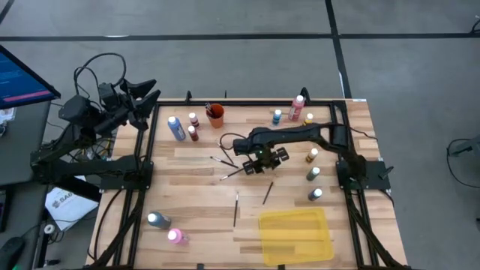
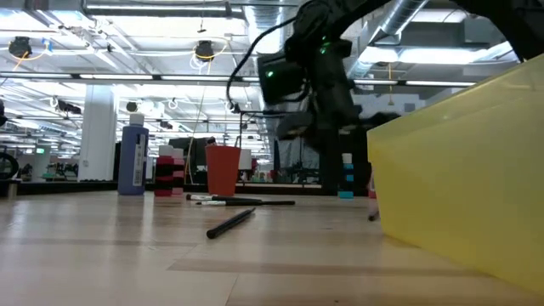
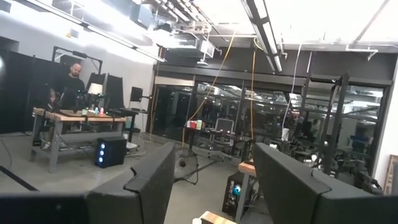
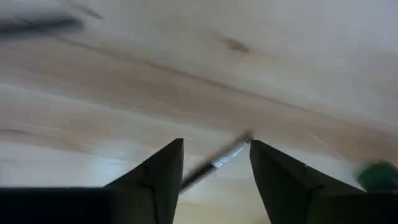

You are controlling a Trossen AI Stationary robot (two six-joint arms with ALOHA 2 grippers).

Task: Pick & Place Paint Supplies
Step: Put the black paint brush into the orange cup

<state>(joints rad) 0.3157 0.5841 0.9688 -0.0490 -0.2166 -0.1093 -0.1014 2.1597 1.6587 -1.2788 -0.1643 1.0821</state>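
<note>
Hovering over the table's middle, the right gripper [image 4: 214,163] has its fingers parted around a paintbrush [image 4: 224,157], probably to grasp it.

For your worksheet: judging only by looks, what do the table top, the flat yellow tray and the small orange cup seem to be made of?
Table top: wood, probably sealed planks; grain and board seams show, with a faint sheen in the low view.
Yellow tray: likely plastic; even colour, slightly translucent, glossy wall.
Orange cup: probably plastic; uniform colour, thin smooth wall, though the material is less certain.
</note>
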